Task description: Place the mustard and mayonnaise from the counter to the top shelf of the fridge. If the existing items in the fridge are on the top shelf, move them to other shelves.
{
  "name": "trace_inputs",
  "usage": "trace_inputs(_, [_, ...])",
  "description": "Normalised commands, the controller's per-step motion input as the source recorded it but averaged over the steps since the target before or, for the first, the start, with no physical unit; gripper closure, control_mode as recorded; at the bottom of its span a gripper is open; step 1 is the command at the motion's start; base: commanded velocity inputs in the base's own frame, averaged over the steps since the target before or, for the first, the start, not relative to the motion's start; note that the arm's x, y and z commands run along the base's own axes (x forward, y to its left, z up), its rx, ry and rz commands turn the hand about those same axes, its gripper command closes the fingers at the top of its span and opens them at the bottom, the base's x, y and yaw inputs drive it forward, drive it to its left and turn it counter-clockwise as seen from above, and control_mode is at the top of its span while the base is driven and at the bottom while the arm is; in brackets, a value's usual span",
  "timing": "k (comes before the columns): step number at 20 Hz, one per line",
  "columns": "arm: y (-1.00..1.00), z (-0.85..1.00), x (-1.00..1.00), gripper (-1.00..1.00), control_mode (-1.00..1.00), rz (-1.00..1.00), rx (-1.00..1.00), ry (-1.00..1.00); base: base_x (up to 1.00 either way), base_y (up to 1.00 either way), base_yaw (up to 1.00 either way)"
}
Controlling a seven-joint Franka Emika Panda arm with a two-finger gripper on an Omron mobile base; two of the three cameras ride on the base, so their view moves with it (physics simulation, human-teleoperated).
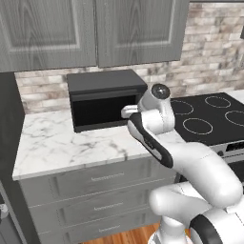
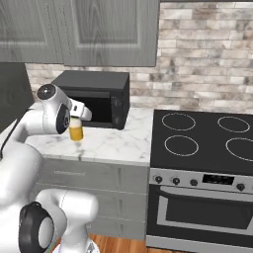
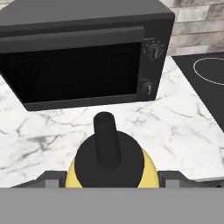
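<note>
Hand straddles mustard, grip unclear; right base view shows bottle on counter; left hides it behind arm.

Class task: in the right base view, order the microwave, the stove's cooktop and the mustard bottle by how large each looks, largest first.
1. The stove's cooktop, though it sits nearer the camera than the microwave.
2. The microwave.
3. The mustard bottle, smallest and partly hidden behind the arm.
</note>
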Motion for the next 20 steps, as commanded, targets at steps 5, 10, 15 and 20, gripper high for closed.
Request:
trace_inputs(5, [0.00,0.60,-0.95,1.00,-1.00,0.00,0.00,0.00,0.00,0.00,0.00])
trace_inputs(10, [0.00,0.59,-1.00,1.00,-1.00,0.00,0.00,0.00,0.00,0.00,0.00])
trace_inputs(15, [0.00,0.45,-1.00,1.00,-1.00,0.00,0.00,0.00,0.00,0.00,0.00])
trace_inputs(20, [-0.03,0.49,-1.00,1.00,-1.00,0.00,0.01,-0.01,0.00,0.00,0.00])
